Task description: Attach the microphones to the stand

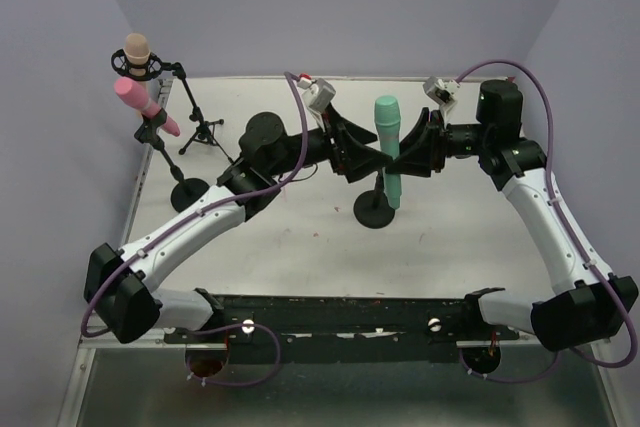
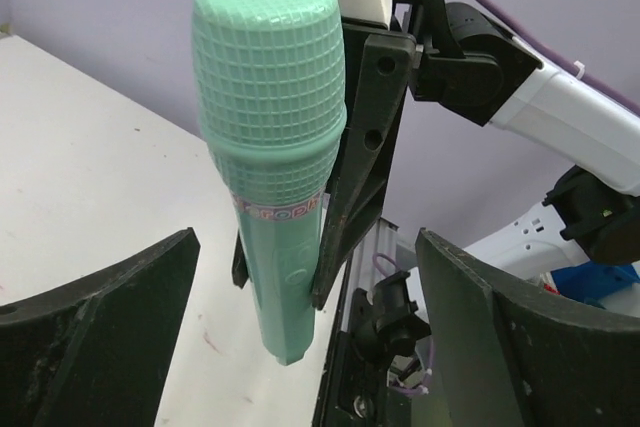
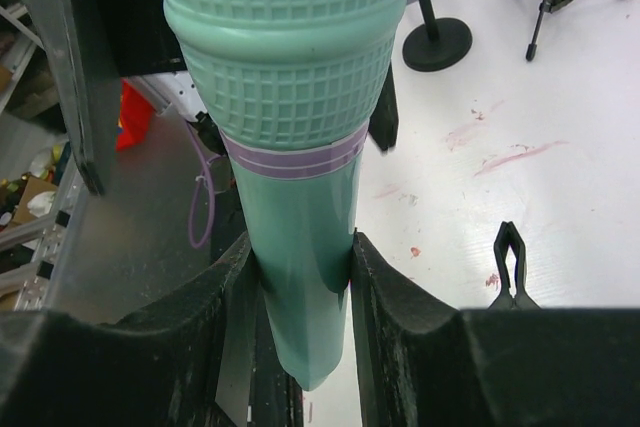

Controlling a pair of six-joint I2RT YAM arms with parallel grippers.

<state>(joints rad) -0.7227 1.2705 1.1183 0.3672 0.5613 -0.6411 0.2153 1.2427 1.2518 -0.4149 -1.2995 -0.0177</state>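
The teal-green microphone (image 1: 388, 147) stands upright over the middle of the table, head up. My right gripper (image 1: 408, 152) is shut on its handle (image 3: 300, 247), one finger on each side. My left gripper (image 1: 352, 154) is open just left of it, and the microphone (image 2: 270, 157) shows between and beyond its wide-apart fingers (image 2: 100, 327). A stand with a round black base (image 1: 374, 209) sits below the microphone, and its black clip (image 3: 510, 267) shows to the left of the handle. The peach-beige microphone (image 1: 137, 52) and the pink microphone (image 1: 140, 102) sit in stands at the far left.
A round stand base (image 1: 189, 193) and a small black tripod (image 1: 203, 135) stand at the left, under the two mounted microphones. Pale lavender walls close the back and sides. A black rail (image 1: 340, 317) runs along the near edge.
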